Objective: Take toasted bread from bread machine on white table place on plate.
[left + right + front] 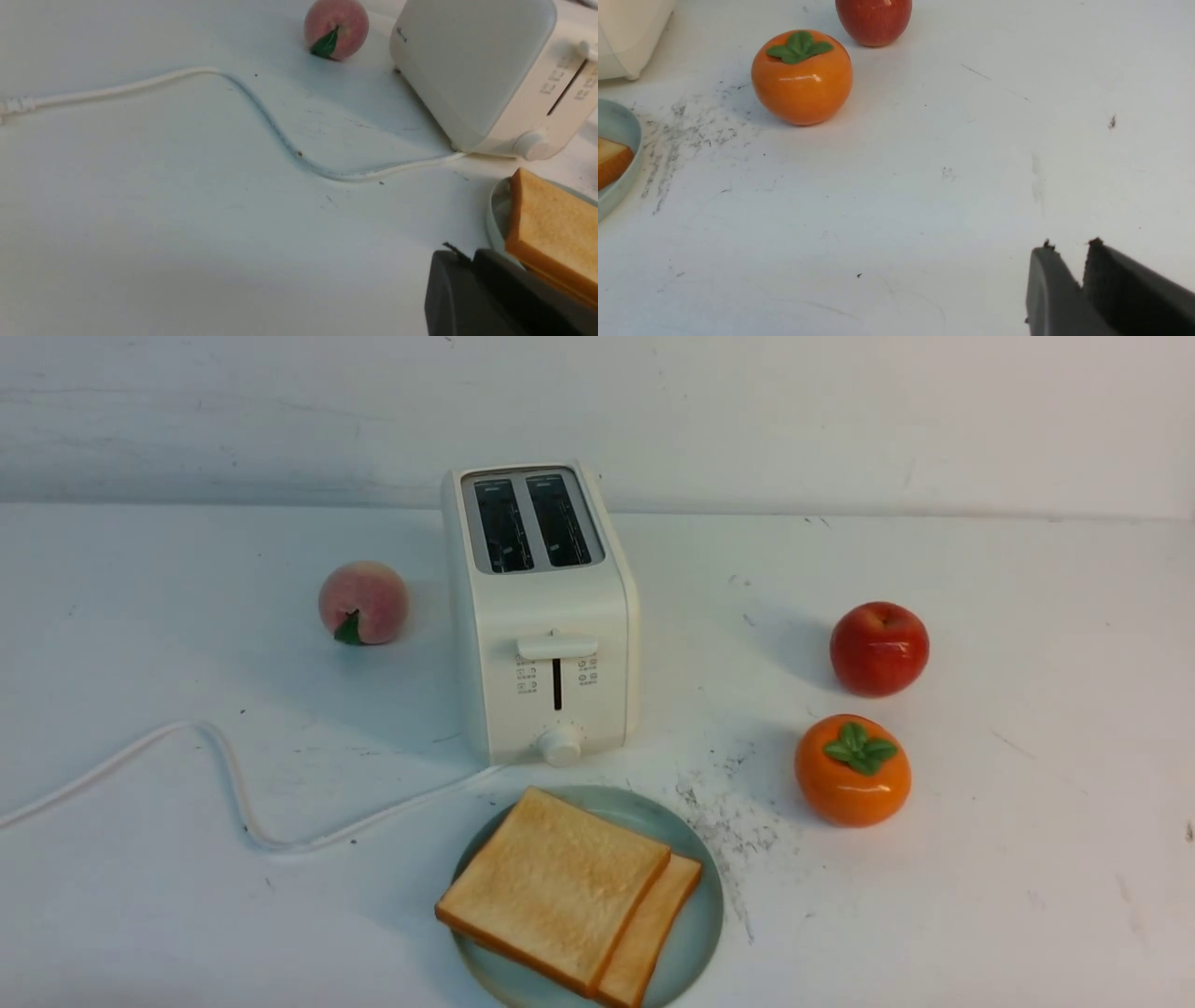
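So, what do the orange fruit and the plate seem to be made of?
The orange fruit looks like glossy glazed ceramic or hard plastic: sharp white highlights on smooth skin, with a moulded green leaf. The plate looks like smooth pale blue-green ceramic or melamine, with a soft sheen; which one is unclear.

Bare scuffed white table (1027,859), test bench

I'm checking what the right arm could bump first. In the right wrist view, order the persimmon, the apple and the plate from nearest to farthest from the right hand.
1. Persimmon: orange, on the table between the right hand and the apple.
2. Apple: red, just behind the persimmon.
Plate: off toward the toaster side, holding toast; too close to call against the persimmon, so I leave it unranked.
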